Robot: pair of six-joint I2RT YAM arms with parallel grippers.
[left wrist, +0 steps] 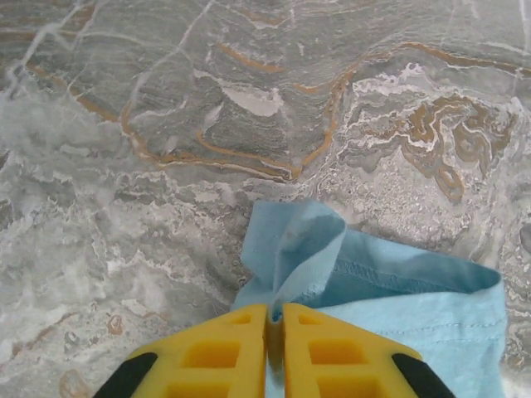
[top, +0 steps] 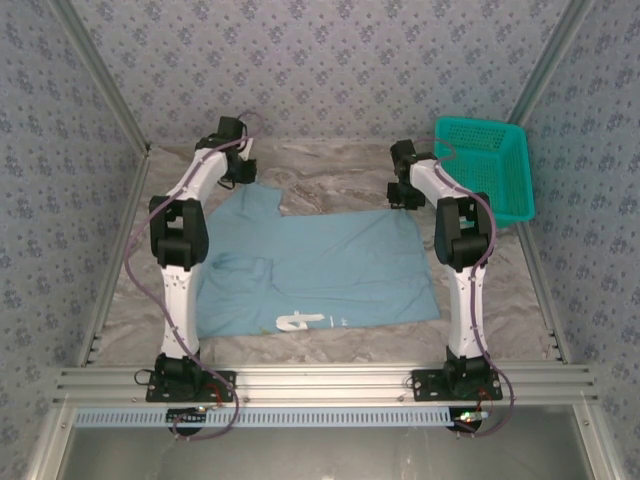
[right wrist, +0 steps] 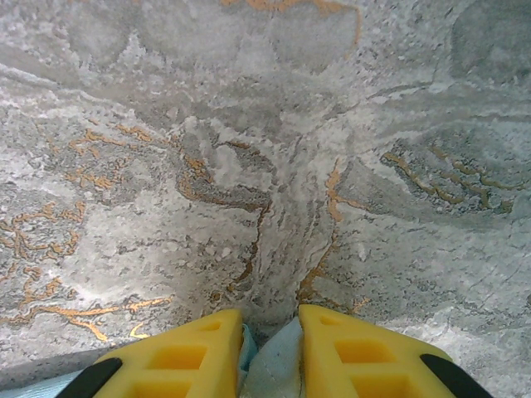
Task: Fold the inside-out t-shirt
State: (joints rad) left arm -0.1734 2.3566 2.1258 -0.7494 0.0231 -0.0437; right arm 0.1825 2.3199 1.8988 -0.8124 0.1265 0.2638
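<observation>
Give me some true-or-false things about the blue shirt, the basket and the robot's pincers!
1. The light blue cotton t-shirt lies spread on the marbled table. True.
2. The t-shirt sits inside a basket. False: the teal plastic mesh basket stands apart, at the far right.
3. The left pincer pinches blue cloth. True.
4. The shirt's print is at its far edge. False: the white lettering is at its near edge.

The t-shirt [top: 330, 265] is laid on the table [top: 330, 165] between left gripper [left wrist: 274, 319] and right gripper [right wrist: 270, 325], a basket [top: 490, 170] right of the latter.
</observation>
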